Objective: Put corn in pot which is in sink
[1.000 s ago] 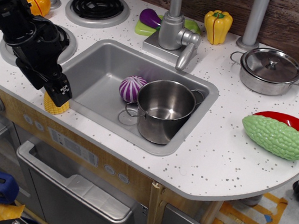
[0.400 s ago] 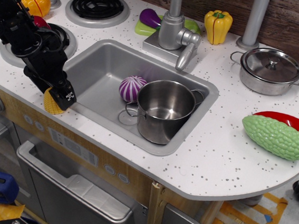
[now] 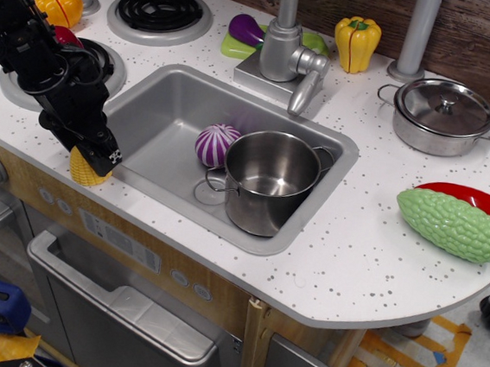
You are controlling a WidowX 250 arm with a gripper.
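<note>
At the left of the frame the black jaws point(image 3: 91, 156) sit down over the stubby yellow toy corn cob point(image 3: 84, 169); whether they grip it I cannot tell. The cob stands at the white speckled worktop's point(image 3: 368, 256) front edge, just beside the grey sink point(image 3: 160, 115). A loose hold could tip it off the edge before it reaches the shiny steel pot point(image 3: 267, 181).

Corn point(image 3: 84, 169) on the bench, pot point(image 3: 269, 181) in the sink point(image 3: 153, 97)
Yellow cob stands at the basin's left rim; the steel pot sits upright, lidless.

Pot point(image 3: 270, 180) shiny polished steel; sink point(image 3: 165, 106) matt grey; corn point(image 3: 83, 168) bumpy yellow plastic; counter point(image 3: 376, 265) speckled white.
</note>
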